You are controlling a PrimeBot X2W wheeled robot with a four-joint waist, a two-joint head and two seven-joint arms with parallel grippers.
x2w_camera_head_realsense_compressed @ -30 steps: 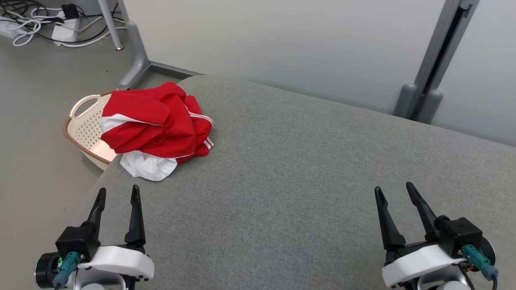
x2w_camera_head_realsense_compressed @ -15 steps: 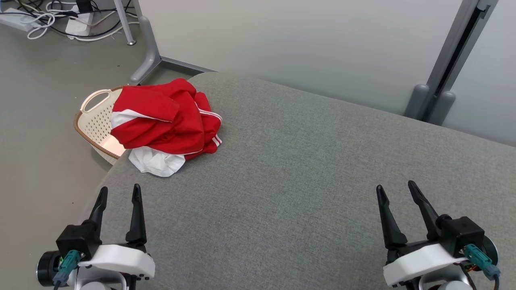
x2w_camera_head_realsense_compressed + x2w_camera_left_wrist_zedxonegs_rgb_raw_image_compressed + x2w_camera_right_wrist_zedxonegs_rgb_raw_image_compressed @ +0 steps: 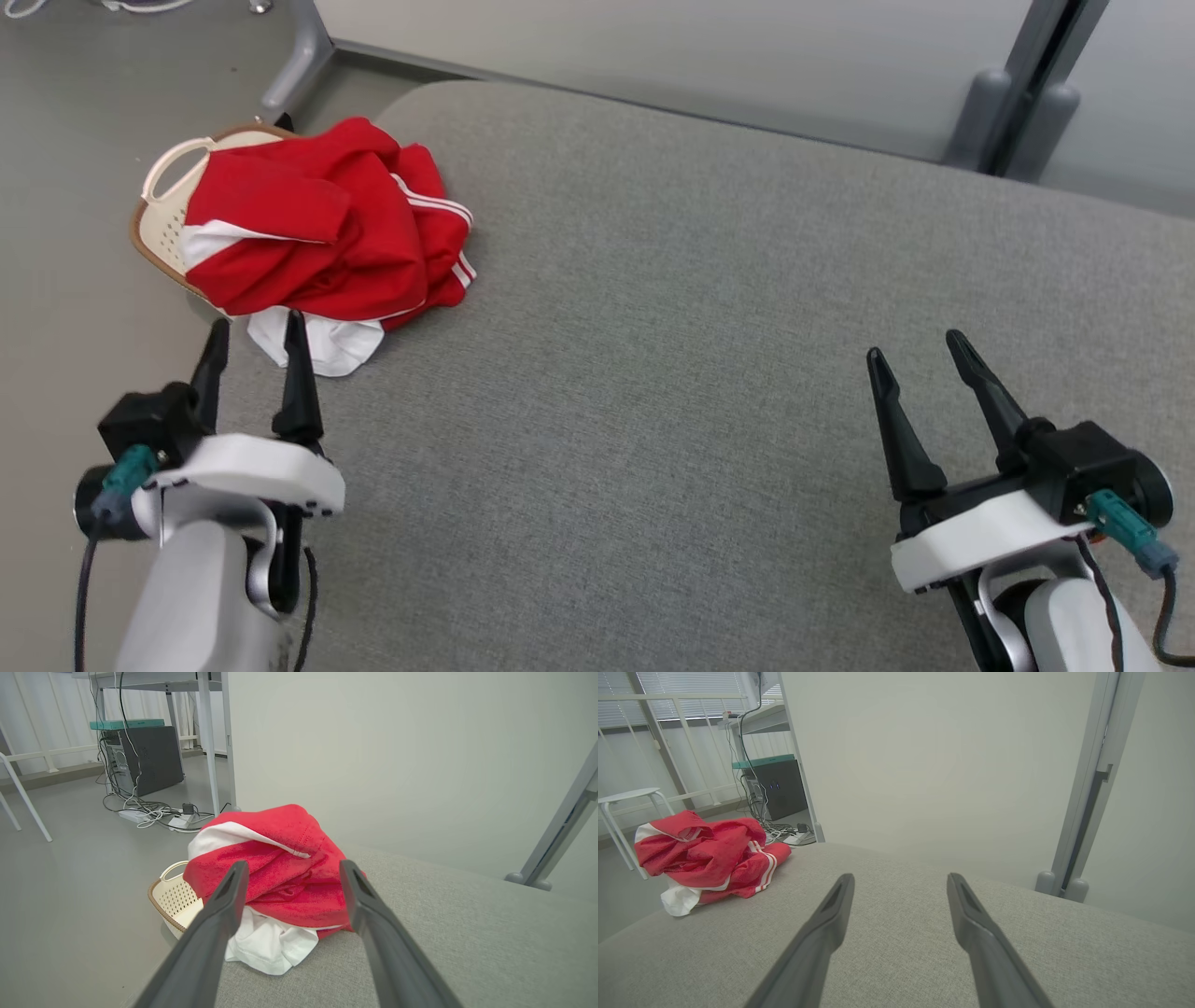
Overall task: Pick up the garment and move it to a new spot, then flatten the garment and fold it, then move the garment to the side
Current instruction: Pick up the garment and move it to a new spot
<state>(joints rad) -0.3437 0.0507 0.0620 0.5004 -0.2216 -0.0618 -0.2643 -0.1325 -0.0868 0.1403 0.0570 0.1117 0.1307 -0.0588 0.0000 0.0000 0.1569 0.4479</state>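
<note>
Task judged at its very start. Red garment with white stripes lies crumpled at the bench's far left corner, white cloth showing under its near edge, part of it hanging over a cream perforated basket on the floor. Not lifted, not flattened, not folded. Left hand open and empty, fingers aimed at the heap and near it; no contact visible. Right hand open and empty above bare bench, well apart from the garment. Pickup, relocation, flattening, folding and setting aside all remain.
</note>
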